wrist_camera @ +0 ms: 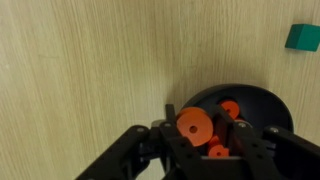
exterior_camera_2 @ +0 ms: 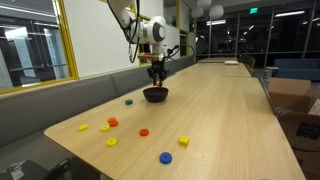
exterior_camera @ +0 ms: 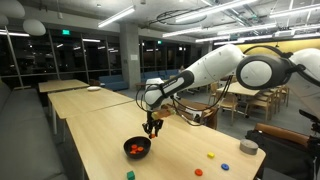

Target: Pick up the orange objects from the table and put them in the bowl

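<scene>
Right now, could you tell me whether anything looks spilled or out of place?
Nothing looks spilled or damaged. The bowl stands upright under the gripper, which grips an orange disc; two orange pieces lie loose on the table.

Green block, blue piece, grey cup

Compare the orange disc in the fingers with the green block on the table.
Colour: the orange disc is orange-red, the green block teal-green. Shape: the disc is round, the block square-edged. State: the disc is pinched between the fingers at the rim of the bowl; the block lies free on the table. Both are small beside the bowl.
</scene>
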{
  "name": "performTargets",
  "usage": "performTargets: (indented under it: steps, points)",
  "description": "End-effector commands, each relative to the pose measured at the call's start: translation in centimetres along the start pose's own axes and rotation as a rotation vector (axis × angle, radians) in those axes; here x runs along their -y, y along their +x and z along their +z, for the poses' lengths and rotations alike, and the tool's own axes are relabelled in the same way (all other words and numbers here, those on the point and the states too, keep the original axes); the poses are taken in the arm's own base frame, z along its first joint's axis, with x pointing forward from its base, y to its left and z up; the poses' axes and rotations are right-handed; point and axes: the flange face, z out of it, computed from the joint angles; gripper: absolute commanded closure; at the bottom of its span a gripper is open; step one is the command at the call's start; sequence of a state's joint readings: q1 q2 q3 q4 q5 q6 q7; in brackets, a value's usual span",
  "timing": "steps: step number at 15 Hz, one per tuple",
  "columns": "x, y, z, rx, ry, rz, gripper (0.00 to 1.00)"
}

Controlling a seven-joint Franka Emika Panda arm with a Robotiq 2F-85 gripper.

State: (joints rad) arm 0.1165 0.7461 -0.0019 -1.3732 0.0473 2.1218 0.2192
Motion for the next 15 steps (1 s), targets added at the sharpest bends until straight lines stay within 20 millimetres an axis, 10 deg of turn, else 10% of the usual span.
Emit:
performTargets:
  steps: [1,10,11,12,15]
  points:
    - [1.4,2.7,1.2,0.05,0.041,-0.103,0.75]
    - [2.7,4.6,3.1,0.118,0.066,-0.188,0.75]
    - [2.8,4.8,3.0,0.115,0.065,-0.188,0.66]
    - [2.8,5.0,2.9,0.11,0.065,-0.187,0.34]
    - [3.1,5.6,2.4,0.062,0.069,-0.186,0.19]
